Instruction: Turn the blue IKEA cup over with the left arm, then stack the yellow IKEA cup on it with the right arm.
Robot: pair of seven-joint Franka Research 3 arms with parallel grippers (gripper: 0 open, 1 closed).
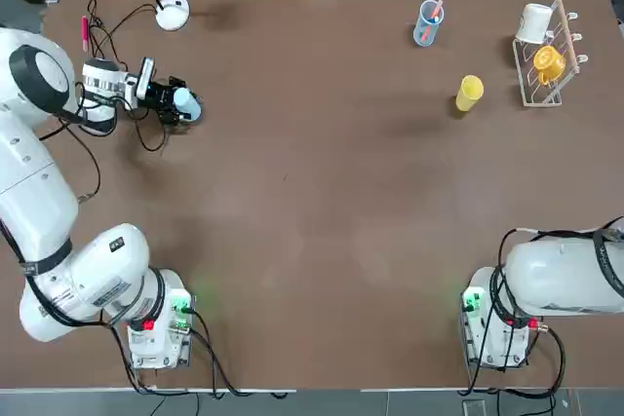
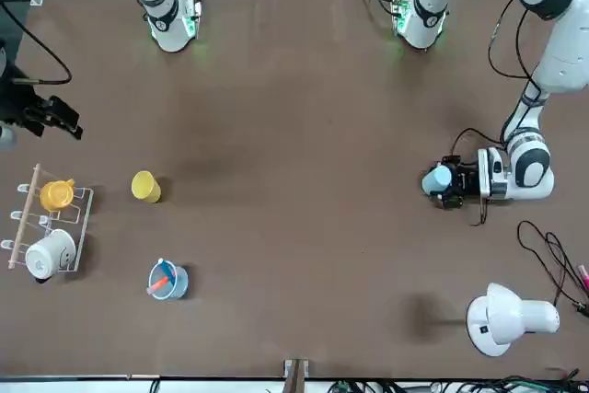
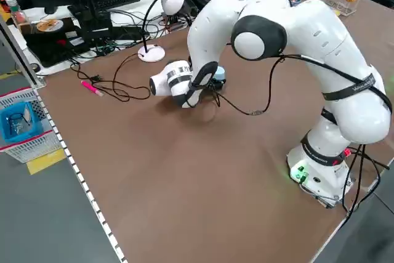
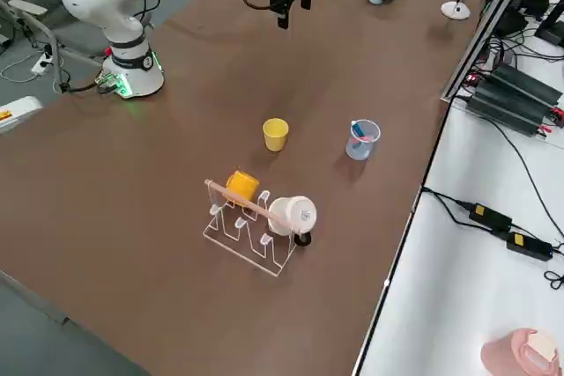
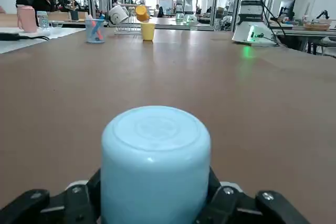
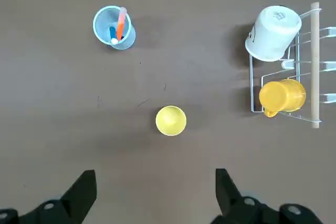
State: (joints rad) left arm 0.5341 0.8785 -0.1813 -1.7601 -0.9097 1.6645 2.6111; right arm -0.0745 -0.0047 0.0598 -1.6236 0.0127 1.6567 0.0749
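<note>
Left wrist view: blue cup [image 5: 156, 166] upside down, pale, closed base up.

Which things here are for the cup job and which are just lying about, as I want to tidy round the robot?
For the job:
- blue cup, between the left gripper's fingers
- yellow cup, on the table
- left gripper, at the table's far left
- right gripper, open

Just lying about:
- rack with white mug and orange-yellow mug
- glass with sticks
- white lamp

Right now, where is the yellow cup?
In the top view, the yellow cup stands on the right side, between the clear bluish glass and the wire rack.
</note>
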